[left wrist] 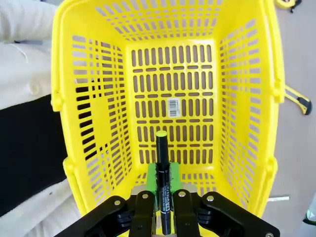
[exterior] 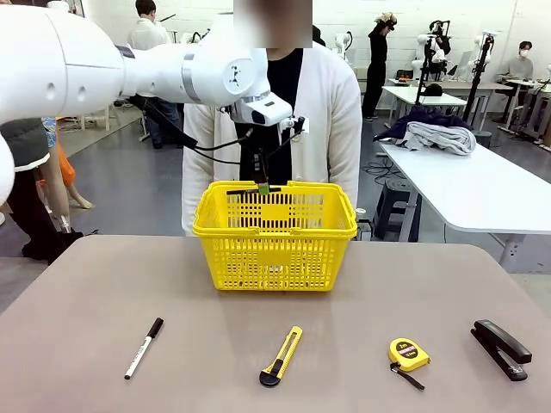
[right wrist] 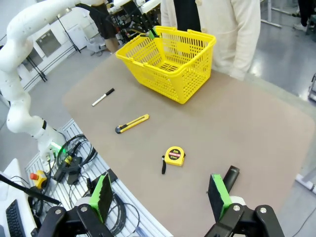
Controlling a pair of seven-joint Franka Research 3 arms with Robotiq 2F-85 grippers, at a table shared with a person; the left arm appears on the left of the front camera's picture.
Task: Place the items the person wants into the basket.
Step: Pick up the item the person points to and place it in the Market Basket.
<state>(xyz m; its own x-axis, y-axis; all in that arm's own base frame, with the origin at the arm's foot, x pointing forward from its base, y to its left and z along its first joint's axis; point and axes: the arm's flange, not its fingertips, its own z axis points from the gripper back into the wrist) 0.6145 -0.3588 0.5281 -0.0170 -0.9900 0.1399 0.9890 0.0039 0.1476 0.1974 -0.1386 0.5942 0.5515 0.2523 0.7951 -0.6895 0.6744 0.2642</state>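
On the brown table (exterior: 86, 292), a white marker (exterior: 144, 348), utility knife (exterior: 281, 355), tape measure (exterior: 407, 354) and black stapler (exterior: 500, 348) are laid in a row, nearer than the yellow basket (exterior: 274, 249). White tables are seen in the room behind. The pen (left wrist: 161, 145) is clamped in the left gripper (left wrist: 163, 173) over the basket. The right gripper (right wrist: 160, 195) is held with jaws wide apart, and the stapler is partly hidden behind one pad.

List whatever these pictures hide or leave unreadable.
- Pen: part of it, front view, inside the shut left end effector.
- Stapler: mostly hidden, right wrist view, behind a pad of the open right end effector.
- Basket sticker: print too small, left wrist view.
- Tape measure: label too small, front view.
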